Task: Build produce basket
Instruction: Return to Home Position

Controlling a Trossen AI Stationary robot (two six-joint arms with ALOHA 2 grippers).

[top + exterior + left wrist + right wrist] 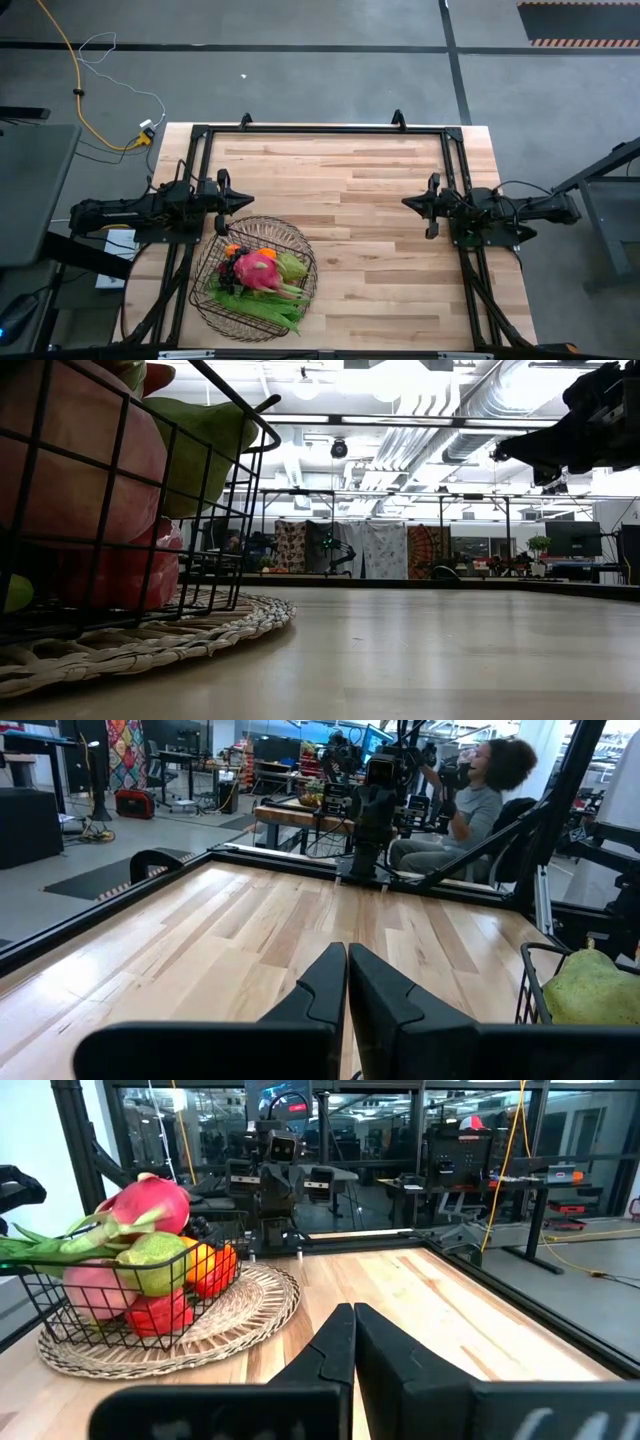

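The dark wire basket (255, 278) stands on a round woven mat (250, 1305) near the table's front left. It is piled with produce: a pink dragon fruit (150, 1205), a green pear (155, 1260), an orange (215, 1265), green beans (265, 308) and grapes (228, 268). My left gripper (250, 201) waits shut at the table's left side, just beyond the basket. My right gripper (405, 202) waits shut at the right side, raised above the wood. Both point level toward the table's middle.
Bare wooden table top (380, 250) lies between the arms and to the right of the basket. A black metal frame (320, 130) runs along the far edge and both sides. A seated person (480, 800) shows beyond the table's right side.
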